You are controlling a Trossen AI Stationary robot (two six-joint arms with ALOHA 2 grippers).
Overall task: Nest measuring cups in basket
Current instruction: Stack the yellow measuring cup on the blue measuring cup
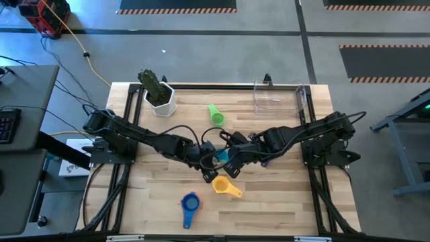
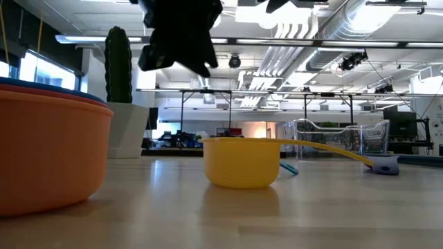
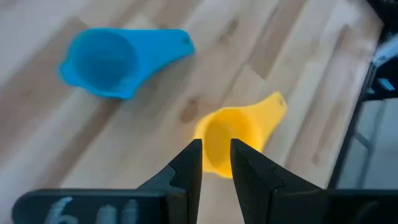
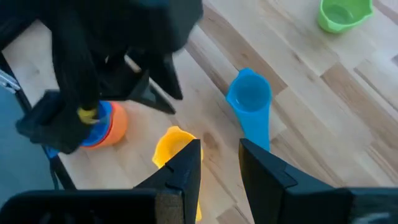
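no legible text, labels, or signs

The light wooden plank desk (image 1: 282,195) carries a white pot with a green plant (image 1: 158,96) at its 11 o'clock corner and the clear basket (image 1: 279,96) at 1 o'clock. A green cup (image 1: 216,115) lies toward 12. Near the centre sits a teal cup (image 1: 232,166), with a yellow cup (image 1: 224,186) just toward 6 and a blue cup (image 1: 190,205) farther toward 7.
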